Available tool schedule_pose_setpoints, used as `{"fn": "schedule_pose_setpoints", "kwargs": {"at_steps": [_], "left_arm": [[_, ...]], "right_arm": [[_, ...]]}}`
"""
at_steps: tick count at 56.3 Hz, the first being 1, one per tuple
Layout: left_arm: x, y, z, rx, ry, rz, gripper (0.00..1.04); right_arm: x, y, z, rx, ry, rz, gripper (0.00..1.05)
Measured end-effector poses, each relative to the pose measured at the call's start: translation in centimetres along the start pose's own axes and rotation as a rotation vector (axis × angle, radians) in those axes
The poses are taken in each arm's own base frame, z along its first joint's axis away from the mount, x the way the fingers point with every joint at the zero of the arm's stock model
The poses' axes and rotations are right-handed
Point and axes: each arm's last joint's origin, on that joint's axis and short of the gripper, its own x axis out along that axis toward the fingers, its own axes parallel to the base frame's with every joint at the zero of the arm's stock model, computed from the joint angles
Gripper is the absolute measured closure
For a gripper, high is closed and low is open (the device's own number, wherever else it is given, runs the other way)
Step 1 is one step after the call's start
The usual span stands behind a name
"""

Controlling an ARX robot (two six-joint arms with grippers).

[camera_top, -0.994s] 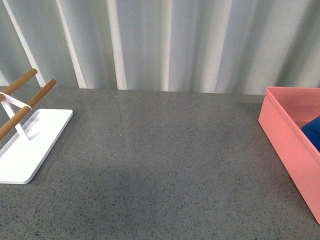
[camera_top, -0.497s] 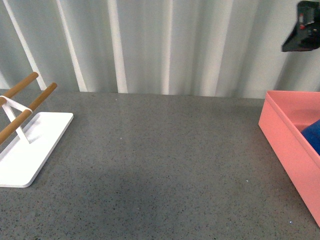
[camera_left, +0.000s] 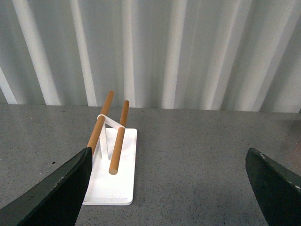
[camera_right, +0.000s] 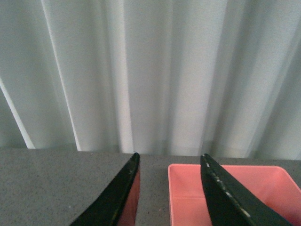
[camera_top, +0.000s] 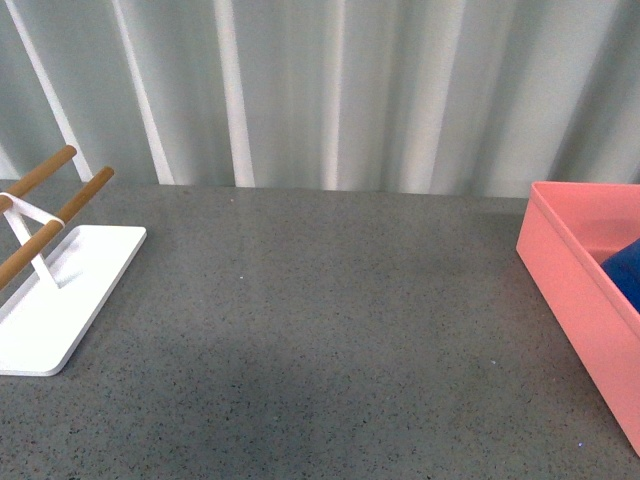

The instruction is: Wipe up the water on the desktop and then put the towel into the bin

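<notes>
Showing only a blue corner, towel [camera_top: 626,272] sits in bin [camera_top: 570,285], frame-cut; left gripper [camera_left: 169,188] spread wide, right gripper [camera_right: 169,188] parted, both empty.

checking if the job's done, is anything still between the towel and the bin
No. In the front view the towel already lies inside the bin, showing above its near wall. Nothing visible sits over or against it. The right gripper is empty, with a gap between its fingers, above the desktop.
</notes>
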Motion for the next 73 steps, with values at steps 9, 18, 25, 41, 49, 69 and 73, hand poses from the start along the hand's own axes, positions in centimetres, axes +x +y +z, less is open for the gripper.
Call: {"fn": "schedule_pose_setpoints", "kwargs": {"at_steps": [9, 18, 25, 41, 49, 69, 73], "left_arm": [[0.0, 0.0, 0.0, 0.0, 0.0, 0.0, 0.07], [0.0, 0.0, 0.0, 0.0, 0.0, 0.0, 0.07], [0.0, 0.0, 0.0, 0.0, 0.0, 0.0, 0.07], [0.0, 0.0, 0.0, 0.0, 0.0, 0.0, 0.07], [0.0, 0.0, 0.0, 0.0, 0.0, 0.0, 0.07], [0.0, 0.0, 0.0, 0.0, 0.0, 0.0, 0.07], [0.0, 0.0, 0.0, 0.0, 0.0, 0.0, 0.07]], "right_arm": [[-3.7, -0.6, -1.8, -0.004, 0.031, 0.005, 1.01], [-6.7, -1.8, -2.5, -0.003, 0.022, -0.005, 1.01], [-8.1, -1.8, -2.8, -0.003, 0.024, -0.003, 1.01], [-10.5, -1.8, -4.0, -0.001, 0.021, -0.004, 1.01], [-11.3, -1.8, -4.0, -0.001, 0.02, -0.004, 1.01], [-13.3, -1.8, -3.2, 0.0, -0.003, -0.005, 1.01], [-13.6, -1.8, -3.1, 0.0, -0.006, -0.005, 1.01]]}}
